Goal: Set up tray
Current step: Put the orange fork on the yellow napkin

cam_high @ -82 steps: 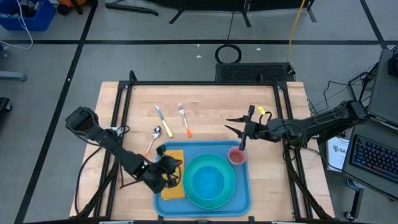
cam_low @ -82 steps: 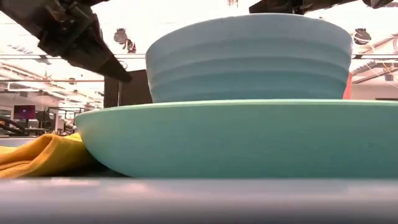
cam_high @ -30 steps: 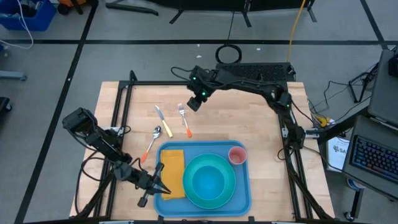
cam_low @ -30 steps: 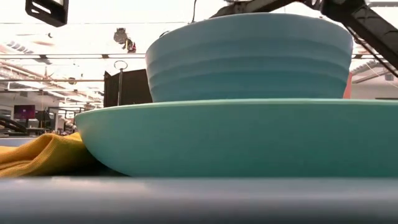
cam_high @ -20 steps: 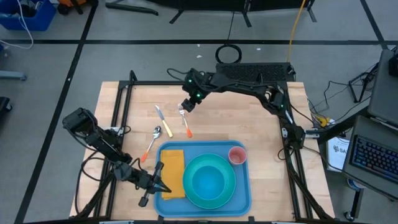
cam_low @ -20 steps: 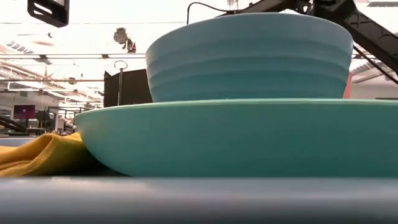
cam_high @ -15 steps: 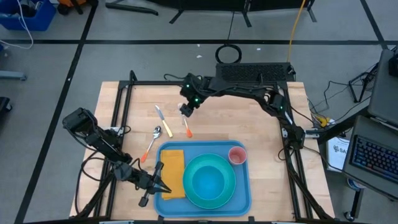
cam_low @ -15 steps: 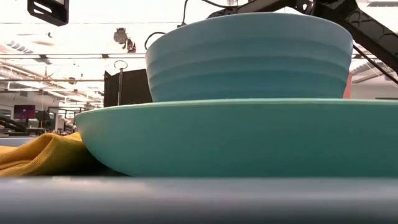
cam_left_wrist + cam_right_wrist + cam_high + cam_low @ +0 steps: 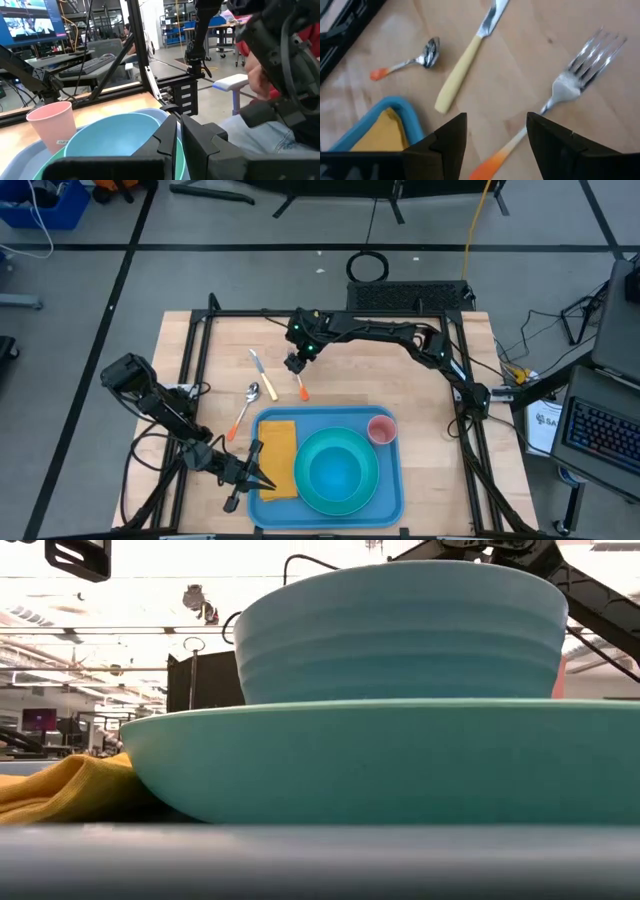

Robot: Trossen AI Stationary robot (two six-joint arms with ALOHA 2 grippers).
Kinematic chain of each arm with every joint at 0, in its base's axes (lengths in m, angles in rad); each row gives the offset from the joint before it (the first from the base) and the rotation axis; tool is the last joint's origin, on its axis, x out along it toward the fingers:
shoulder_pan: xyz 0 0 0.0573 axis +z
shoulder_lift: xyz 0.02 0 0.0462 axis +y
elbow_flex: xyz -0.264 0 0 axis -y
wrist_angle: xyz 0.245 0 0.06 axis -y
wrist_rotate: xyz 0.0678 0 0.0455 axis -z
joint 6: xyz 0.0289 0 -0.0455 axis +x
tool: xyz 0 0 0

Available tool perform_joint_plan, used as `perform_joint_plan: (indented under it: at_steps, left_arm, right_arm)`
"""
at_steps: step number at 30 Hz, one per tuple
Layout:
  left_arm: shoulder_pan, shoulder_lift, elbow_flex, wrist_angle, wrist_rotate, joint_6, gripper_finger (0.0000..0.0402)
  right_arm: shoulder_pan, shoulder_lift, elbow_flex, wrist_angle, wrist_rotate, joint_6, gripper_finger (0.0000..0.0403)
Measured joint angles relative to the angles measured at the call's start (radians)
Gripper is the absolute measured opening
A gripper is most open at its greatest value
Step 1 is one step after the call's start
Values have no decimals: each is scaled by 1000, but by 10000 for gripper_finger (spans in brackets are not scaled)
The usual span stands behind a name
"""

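On the wooden table (image 9: pixel 440 370), the fork (image 9: pixel 296 372) is being lined up by the right gripper (image 9: pixel 294 363), jaws wide and empty, presumably for the tray (image 9: pixel 390 485). The left gripper (image 9: pixel 250 472), nearly closed on nothing, is being parked by the tray's left edge.

tray (image 9: pixel 392 490): 1 | plate (image 9: pixel 372 498): 1 | bowl (image 9: pixel 335 470): 1 | cup (image 9: pixel 381 429): 1 | napkin (image 9: pixel 277 460): 1 | fork (image 9: pixel 293 364): 1 | knife (image 9: pixel 261 370): 1 | spoon (image 9: pixel 245 404): 1, apparently

No lettering is legible (the pink cup (image 9: pixel 51 125) has a blurred label).

Right gripper (image 9: pixel 293 364) over fork (image 9: pixel 296 371) (beyond tray (image 9: pixel 390 480))
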Motion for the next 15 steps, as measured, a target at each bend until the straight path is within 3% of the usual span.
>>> perform_joint_plan:
  at_steps: [15]
  left_arm:
    - [5,0,0,-2,-8,57,31]
  right_arm:
    - [11,35,0,-12,22,15,196]
